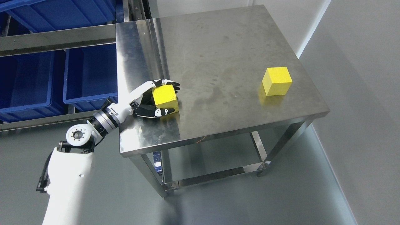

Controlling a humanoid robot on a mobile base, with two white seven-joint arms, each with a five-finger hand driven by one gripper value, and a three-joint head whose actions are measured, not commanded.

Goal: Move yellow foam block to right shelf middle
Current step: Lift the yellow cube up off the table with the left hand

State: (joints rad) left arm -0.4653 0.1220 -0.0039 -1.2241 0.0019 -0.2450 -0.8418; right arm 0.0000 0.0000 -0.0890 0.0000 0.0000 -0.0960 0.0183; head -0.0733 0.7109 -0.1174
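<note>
A yellow foam block (165,95) sits on the steel table (225,56) near its left front part. My left hand (161,97) comes in from the lower left and is curled around this block, fingers over its far side and thumb along its near side. The block rests on the table top. A second yellow foam block (276,81) stands alone at the table's right side, far from the hand. The right arm is out of view.
A steel shelf rack (56,39) with blue plastic bins (89,75) stands to the left, behind my left arm. The table has lower crossbars (218,156). A white wall (359,78) runs along the right. Grey floor lies in front.
</note>
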